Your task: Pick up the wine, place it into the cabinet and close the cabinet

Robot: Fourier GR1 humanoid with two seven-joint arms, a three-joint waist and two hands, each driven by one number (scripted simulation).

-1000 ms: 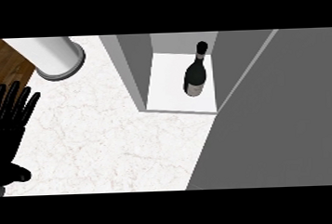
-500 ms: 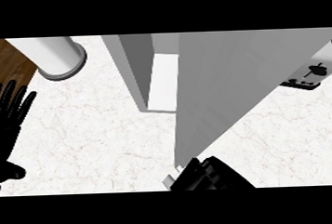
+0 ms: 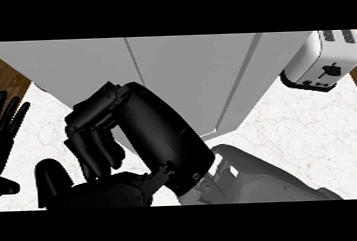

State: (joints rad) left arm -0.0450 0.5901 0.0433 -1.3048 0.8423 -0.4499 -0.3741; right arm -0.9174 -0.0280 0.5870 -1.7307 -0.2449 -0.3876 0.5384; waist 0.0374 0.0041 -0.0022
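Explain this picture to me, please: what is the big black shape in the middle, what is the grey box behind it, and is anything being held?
You are looking down from the robot's head at a kitchen counter of white marble. The big black shape is the robot's right hand, close to the camera, with its fingers resting against the grey cabinet. The cabinet's door looks nearly shut, so its inside is hidden. The left hand rests open at the left edge. A toaster stands at the upper right. Neither hand holds anything.

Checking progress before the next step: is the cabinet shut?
Looks nearly shut: the cabinet shows only grey panels, no interior, right hand against it.
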